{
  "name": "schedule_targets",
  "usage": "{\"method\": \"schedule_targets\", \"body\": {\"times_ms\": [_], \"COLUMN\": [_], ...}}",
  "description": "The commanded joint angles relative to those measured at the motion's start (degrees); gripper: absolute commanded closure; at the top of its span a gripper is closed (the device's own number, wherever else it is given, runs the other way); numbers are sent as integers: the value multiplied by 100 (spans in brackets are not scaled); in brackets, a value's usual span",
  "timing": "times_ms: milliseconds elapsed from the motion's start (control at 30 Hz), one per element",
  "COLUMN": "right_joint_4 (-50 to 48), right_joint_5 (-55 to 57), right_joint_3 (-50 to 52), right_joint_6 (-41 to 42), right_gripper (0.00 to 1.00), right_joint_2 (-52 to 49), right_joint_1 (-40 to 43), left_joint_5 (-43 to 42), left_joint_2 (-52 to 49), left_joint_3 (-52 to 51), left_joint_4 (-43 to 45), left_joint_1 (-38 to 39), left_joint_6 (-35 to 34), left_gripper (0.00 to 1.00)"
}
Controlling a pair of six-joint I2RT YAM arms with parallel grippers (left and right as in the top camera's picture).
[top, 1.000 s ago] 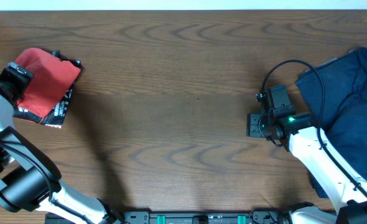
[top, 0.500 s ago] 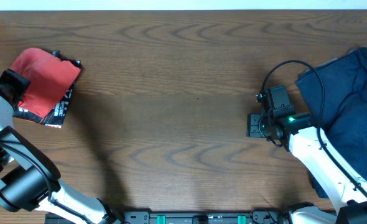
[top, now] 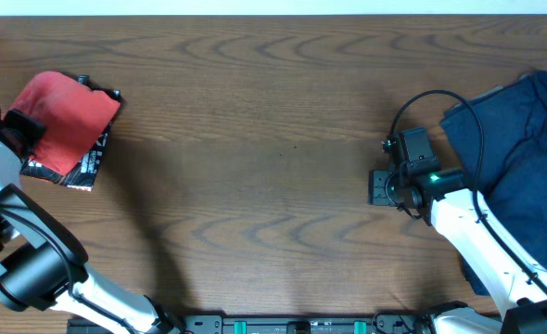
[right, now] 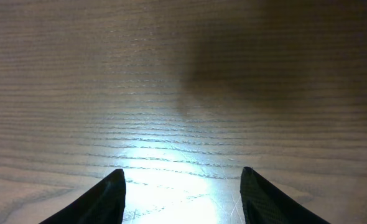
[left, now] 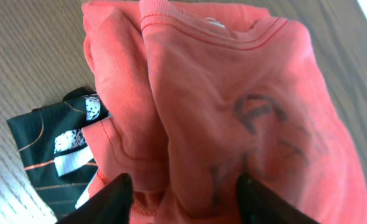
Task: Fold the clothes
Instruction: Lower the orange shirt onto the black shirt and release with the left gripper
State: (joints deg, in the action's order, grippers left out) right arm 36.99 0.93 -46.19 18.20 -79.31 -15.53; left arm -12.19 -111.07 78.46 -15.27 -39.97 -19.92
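Note:
The coral-red T-shirt (top: 69, 121) lies folded in a bundle at the far left of the table, on top of the small black graphic tee (top: 93, 162). My left gripper (top: 28, 128) is at the bundle's left edge. In the left wrist view its jaws (left: 182, 199) are spread wide, with red cloth (left: 233, 93) bulging between them and the black tee (left: 53, 137) showing at the left. The navy-blue garment (top: 524, 176) lies crumpled at the right edge. My right gripper (top: 380, 186) is open and empty over bare wood (right: 183, 74), just left of the navy garment.
The wooden table (top: 273, 111) runs between the two piles. The right arm and its black cable (top: 440, 97) lie over the navy garment's left side. The table's front edge carries the arm bases (top: 301, 325).
My left gripper has lowered slightly at the red bundle's edge. The right arm and the clothes have not moved.

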Motion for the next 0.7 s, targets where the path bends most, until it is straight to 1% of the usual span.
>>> {"method": "schedule_targets", "body": {"times_ms": [0,133,200,233,300,333,667], "right_joint_4": [4,9,4,0,-2,0,2], "right_joint_5": [61,61,61,66,83,83,109], "right_joint_3": [-63,-63,-63,-63,-63,-63,-63], "right_joint_6": [-39,-42,-42,-42,-42,-42,-42], "right_gripper": [43,43,42,42,42,42,42], "right_joint_2": [57,57,57,57,57,57,57], "right_joint_1": [37,37,37,37,37,37,37], "left_joint_5": [85,-35,-236,-282,-280,-278,-278], "left_joint_2": [-175,-177,-177,-177,-177,-177,-24], "left_joint_3": [-35,-35,-33,-33,-33,-33,-33], "left_joint_4": [66,256,354,385,385,376,107], "left_joint_1": [-17,-20,-24,-24,-24,-26,-282], "left_joint_6": [-15,-13,-13,-13,-13,-11,-13], "left_gripper": [50,64,68,73,91,94,94]}}
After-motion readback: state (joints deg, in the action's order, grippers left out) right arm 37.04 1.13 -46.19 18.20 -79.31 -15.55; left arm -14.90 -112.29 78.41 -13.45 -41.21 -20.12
